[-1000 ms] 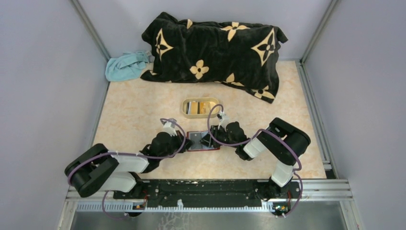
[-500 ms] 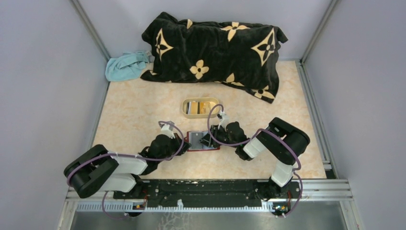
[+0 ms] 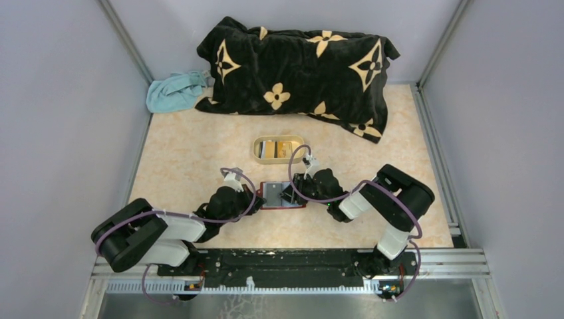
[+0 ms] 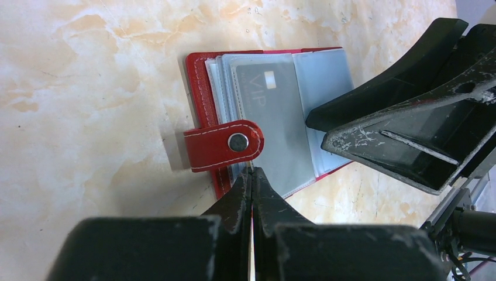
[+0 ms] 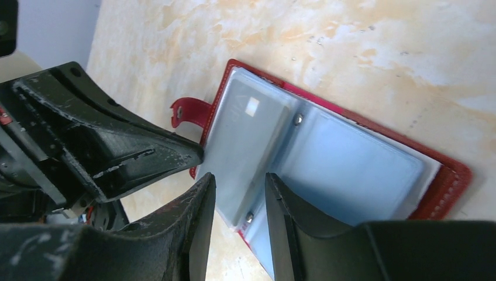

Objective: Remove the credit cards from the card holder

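Observation:
The dark red card holder lies open on the table between both grippers, its pale blue-grey sleeves up. In the left wrist view its red cover and snap tab show, with a grey "VIP" credit card inside a sleeve. My left gripper is shut, tips at the holder's near edge just below the tab. My right gripper is open, its jaws either side of the sleeves' near edge by the spine. The card and red cover also show there.
A beige oval tray behind the holder has several cards in it. A black blanket with beige flowers and a teal cloth lie at the back. Grey walls close in both sides; a metal rail runs along the near edge.
My left gripper has drawn slightly down and back at the holder's left edge. The right gripper and the holder have barely moved.

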Controlling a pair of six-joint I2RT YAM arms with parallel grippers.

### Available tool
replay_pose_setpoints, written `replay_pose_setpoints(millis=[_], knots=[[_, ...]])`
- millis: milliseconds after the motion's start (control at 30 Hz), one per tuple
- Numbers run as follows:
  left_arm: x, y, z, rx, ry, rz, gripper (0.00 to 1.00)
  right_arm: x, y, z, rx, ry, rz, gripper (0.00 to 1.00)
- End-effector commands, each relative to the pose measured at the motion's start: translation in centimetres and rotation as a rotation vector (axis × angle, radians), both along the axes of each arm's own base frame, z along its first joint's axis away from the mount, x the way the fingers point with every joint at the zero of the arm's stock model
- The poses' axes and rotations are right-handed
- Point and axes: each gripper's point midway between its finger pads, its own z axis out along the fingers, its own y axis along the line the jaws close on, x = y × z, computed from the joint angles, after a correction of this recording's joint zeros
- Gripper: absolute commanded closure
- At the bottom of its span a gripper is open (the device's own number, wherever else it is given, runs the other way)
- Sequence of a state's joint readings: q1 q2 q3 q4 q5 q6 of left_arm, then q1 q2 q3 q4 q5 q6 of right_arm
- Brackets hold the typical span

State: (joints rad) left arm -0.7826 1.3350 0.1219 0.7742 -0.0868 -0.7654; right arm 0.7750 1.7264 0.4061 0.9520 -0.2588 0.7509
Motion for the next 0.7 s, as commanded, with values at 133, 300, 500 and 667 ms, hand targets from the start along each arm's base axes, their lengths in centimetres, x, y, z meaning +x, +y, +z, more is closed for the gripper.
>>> replay_pose_setpoints(millis=[133,300,500,667], knots=[[-0.7,1.0,-2.0,0.062,0.047,-0.001,1.0,0.7,-1.0,-0.1,-0.073,-0.036,-0.037,0.62],[-0.7,1.1,-2.1,0.067,0.046,0.0,1.0,0.4,0.4,-0.1,-0.015,-0.017,0.005,0.62],[-0.7,1.2,-2.3,0.076,0.05,0.002,1.0,0.1,2.0,0.3,0.001,-0.017,0.04,0.62],[-0.8,1.0,-2.4,0.073,0.055,-0.004,1.0,0.2,2.2,1.0,0.009,-0.03,0.043,0.62]])
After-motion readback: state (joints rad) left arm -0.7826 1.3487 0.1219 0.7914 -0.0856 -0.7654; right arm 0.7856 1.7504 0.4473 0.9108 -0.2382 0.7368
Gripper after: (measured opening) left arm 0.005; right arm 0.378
